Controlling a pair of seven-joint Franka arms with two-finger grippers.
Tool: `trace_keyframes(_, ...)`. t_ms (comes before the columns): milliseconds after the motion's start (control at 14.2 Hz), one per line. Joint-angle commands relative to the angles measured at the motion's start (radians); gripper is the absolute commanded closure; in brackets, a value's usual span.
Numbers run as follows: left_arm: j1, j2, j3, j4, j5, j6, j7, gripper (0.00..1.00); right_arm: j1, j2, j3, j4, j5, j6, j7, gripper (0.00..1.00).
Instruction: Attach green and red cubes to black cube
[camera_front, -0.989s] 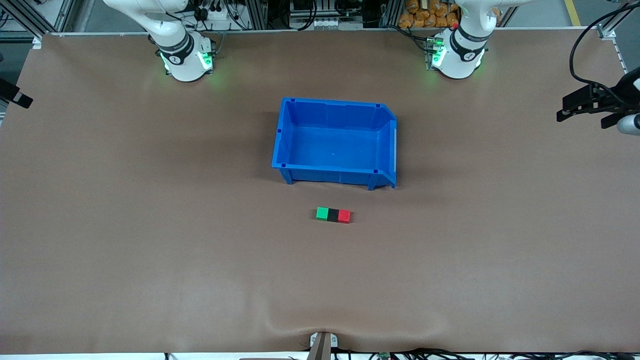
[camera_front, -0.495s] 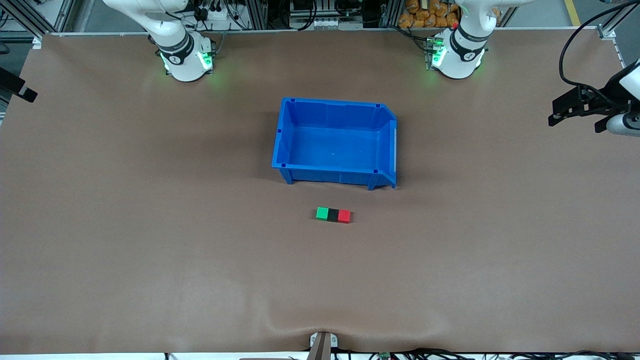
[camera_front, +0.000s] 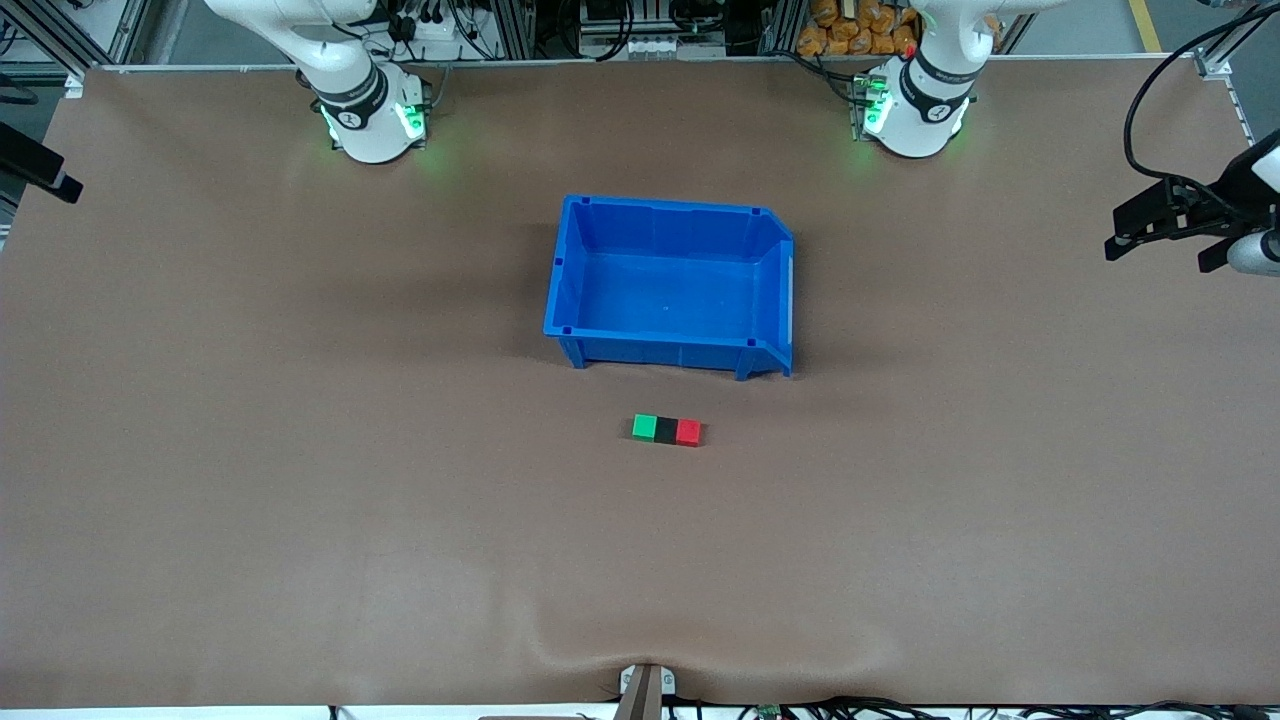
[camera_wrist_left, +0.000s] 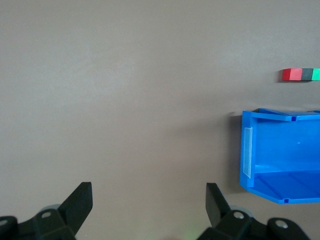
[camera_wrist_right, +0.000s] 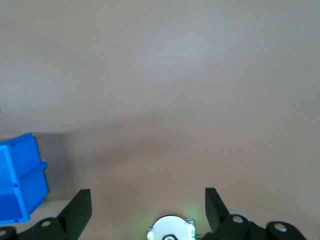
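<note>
Cube row: green cube (camera_front: 645, 428), black cube (camera_front: 666, 430) and red cube (camera_front: 688, 432) are seen joined in line, nearer the front camera than the blue bin (camera_front: 570, 300).
Left gripper (camera_front: 1168, 225): spread wide, empty, over the table's end.
Right gripper (camera_wrist_right: 147, 207): spread wide, empty; cut off at the front view's edge.

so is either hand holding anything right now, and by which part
Nothing is held. The left hand and the right hand are both open and empty over bare table. The green cube, black cube and red cube sit joined in a row, untouched.
</note>
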Motion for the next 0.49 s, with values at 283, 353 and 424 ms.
trace_keyframes(283, 0.005, 0.001, -0.005, -0.008, 0.004, 0.009, -0.022, 0.0, 0.015, -0.026, -0.004, -0.029, -0.022, 0.012, -0.071, 0.0)
trace_keyframes(353, 0.008, 0.001, -0.005, -0.008, 0.004, 0.009, -0.022, 0.0, 0.015, -0.026, -0.004, -0.029, -0.022, 0.012, -0.071, 0.0)
trace_keyframes(424, 0.009, 0.001, -0.005, -0.008, 0.004, 0.008, -0.022, 0.0, 0.015, -0.026, -0.004, -0.029, -0.022, 0.012, -0.071, 0.0)
